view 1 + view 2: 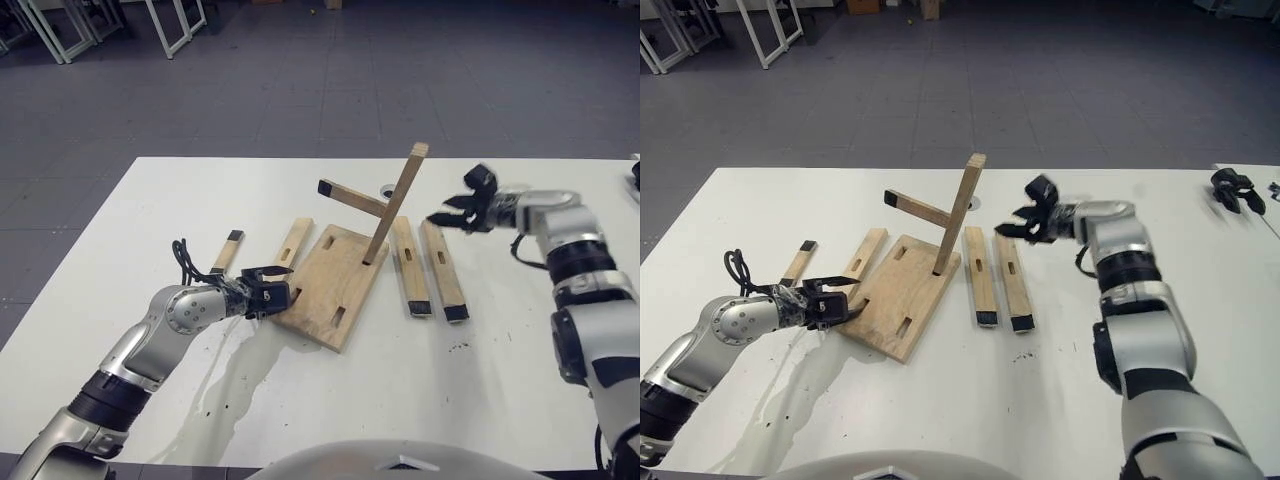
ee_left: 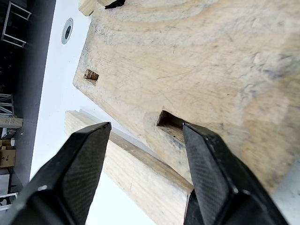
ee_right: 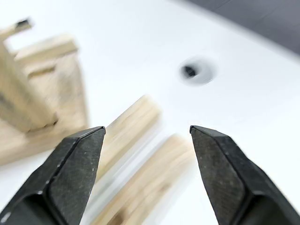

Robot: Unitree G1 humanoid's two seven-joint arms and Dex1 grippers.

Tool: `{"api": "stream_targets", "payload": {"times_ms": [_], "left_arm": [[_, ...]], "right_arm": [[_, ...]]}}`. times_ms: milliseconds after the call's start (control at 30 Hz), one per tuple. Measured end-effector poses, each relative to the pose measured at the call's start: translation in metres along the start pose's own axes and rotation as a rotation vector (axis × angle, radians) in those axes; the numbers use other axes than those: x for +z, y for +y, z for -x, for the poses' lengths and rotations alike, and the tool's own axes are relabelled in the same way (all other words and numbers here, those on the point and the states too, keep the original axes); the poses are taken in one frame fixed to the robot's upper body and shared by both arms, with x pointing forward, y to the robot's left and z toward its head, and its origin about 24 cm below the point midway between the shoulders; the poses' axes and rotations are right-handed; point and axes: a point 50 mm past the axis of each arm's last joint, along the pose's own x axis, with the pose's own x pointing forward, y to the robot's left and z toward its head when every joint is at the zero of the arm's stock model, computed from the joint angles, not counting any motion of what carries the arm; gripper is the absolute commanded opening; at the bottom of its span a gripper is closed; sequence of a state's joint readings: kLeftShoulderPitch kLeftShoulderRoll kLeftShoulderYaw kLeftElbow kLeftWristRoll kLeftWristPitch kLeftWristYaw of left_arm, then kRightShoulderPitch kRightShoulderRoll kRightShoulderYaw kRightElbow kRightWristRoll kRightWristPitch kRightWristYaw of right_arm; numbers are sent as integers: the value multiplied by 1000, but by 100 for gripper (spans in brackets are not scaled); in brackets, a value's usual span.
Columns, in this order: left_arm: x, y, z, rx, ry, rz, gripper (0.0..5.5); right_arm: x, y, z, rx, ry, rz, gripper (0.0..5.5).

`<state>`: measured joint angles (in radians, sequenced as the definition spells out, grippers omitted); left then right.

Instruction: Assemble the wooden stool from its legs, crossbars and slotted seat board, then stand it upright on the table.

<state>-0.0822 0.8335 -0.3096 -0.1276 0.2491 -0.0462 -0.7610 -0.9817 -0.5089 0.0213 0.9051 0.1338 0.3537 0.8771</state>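
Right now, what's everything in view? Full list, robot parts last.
table: 1, white, under everything
seat board: 1, pale wood, slotted, lying at table centre
tilted leg: 1, pale wood, lower end in a far slot of the board
crossbar: 1, wood with dark tip, sticking out from that leg towards the robot's left
loose legs: 2, wood with black tips, flat side by side right of the board
shorter piece and another loose leg: 1 each, wood, flat left of the board
table hole: 1, dark, behind the board
wet streak: 1, clear, near the left arm
black object: 1, far right edge, kind unclear
left gripper: 1, black, open at the board's left corner
right gripper: 1, black, open above the loose legs' far ends
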Motion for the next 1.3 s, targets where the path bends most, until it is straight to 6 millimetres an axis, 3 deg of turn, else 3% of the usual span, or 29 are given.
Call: {"api": "stream_targets", "payload": {"times_ms": [33, 67, 167, 200, 267, 333, 433, 533, 667, 833, 900, 1000, 1067, 1167, 1300], "left_arm": [[0, -1, 0, 1, 1, -1, 283], [0, -1, 0, -1, 2, -2, 283], [1, -1, 0, 0, 1, -6, 283], [1, 0, -1, 0, 1, -8, 283], [1, 0, -1, 0, 3, -7, 283], [1, -1, -1, -1, 4, -7, 283], [1, -1, -1, 0, 2, -7, 283], [1, 0, -2, 4, 8, -12, 283], [2, -1, -4, 1, 6, -7, 283], [5, -2, -4, 15, -6, -6, 283], [5, -1, -4, 49, -10, 19, 283], [3, -7, 1, 89, -13, 118, 283], [3, -12, 6, 108, -20, 173, 283], [0, -10, 13, 138, -4, 201, 283], [-5, -12, 20, 157, 13, 226, 283]], "right_arm": [[29, -2, 3, -38, -131, -9, 333], [74, 4, 8, -30, -339, -22, 333], [152, 36, 24, 109, -719, -43, 333], [172, 48, 31, 149, -811, -34, 333], [179, 56, 32, 163, -845, -42, 333], [158, 64, 11, 198, -728, -58, 333], [77, 89, -41, 277, -366, -52, 333], [72, 94, -47, 257, -326, 86, 333], [74, 91, -50, 231, -308, 51, 333], [90, 80, -30, 214, -425, -149, 333], [119, 74, 3, 209, -597, -179, 333], [129, 72, 32, 153, -691, -179, 333], [107, 66, 36, 76, -658, -225, 333], [58, 61, 43, -61, -536, -254, 333], [7, 64, 52, -177, -376, -237, 333]]}}
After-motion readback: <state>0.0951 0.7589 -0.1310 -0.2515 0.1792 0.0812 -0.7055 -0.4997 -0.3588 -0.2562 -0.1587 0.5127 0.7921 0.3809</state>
